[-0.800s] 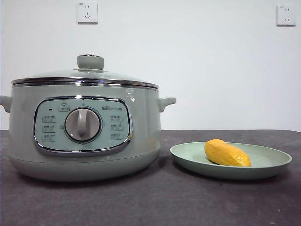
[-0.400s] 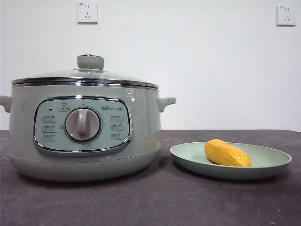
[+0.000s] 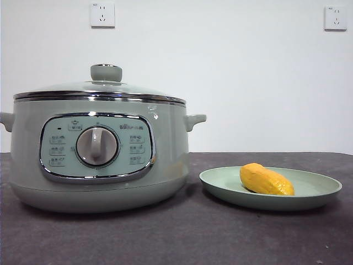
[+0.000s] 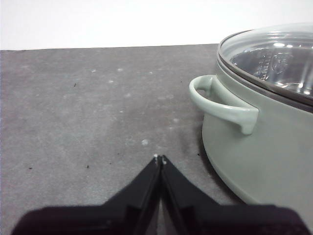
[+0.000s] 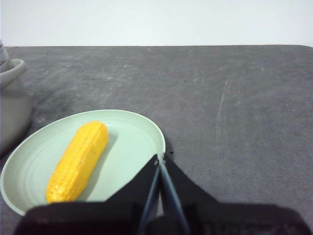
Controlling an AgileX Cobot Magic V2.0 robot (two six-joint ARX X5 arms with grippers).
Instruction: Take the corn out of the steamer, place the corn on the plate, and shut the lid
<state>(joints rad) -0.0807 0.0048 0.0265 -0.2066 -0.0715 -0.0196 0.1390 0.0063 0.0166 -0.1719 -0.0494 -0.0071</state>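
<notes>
1. I am seeing my left gripper (image 4: 160, 159) pinched closed on nothing, idling over the dark table (image 4: 88, 107) just beside the steamer (image 4: 264, 147), near its side handle (image 4: 222, 105).
2. I am seeing my right gripper (image 5: 160, 157) likewise closed and empty, hanging at the rim of the plate (image 5: 142, 142).
3. The corn (image 5: 78, 161) is lying on that plate, to the left of the right jaws.
4. The glass lid (image 3: 99, 91) is sitting on the steamer; I cannot see anything inside.
5. I am judging every step done, with nothing left but parking both arms.
</notes>
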